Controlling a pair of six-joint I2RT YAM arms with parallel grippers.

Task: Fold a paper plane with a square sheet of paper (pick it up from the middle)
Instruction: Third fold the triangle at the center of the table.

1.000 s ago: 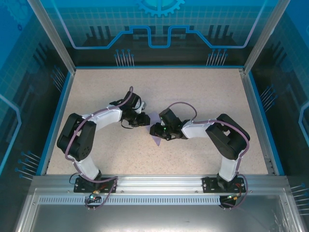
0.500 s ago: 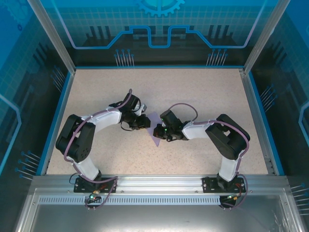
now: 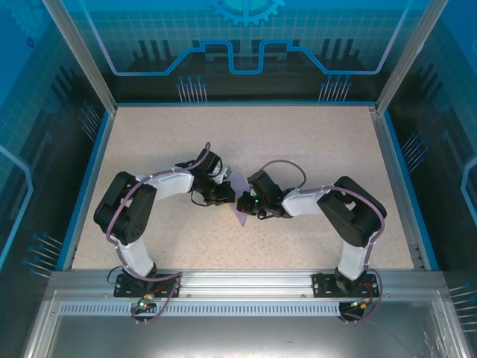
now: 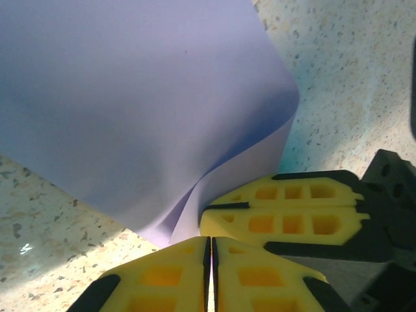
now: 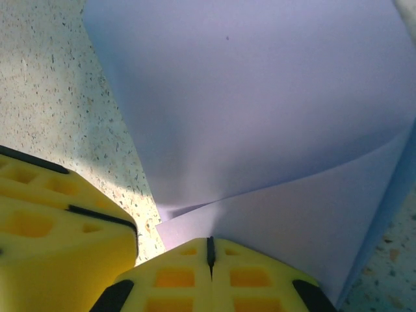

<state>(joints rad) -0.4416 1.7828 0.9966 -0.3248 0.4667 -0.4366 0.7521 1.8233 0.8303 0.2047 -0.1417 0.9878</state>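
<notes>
Left end effector (image 4: 209, 244): fingers nearly together, pinching a raised fold of the paper (image 4: 143, 97) right at the tips. Right end effector (image 5: 209, 242): closed, gripping the paper's edge at its tips. The two sit just beside each other, each one's yellow fingers in the other's wrist view. From the right pinch point the paper bows up and curls over itself, one flap under the other. Can't tell how much of it rests flat. Top view: both end effectors meet tip to tip mid-table (image 3: 298, 142), with lavender corners poking out on the near and far sides of them.
</notes>
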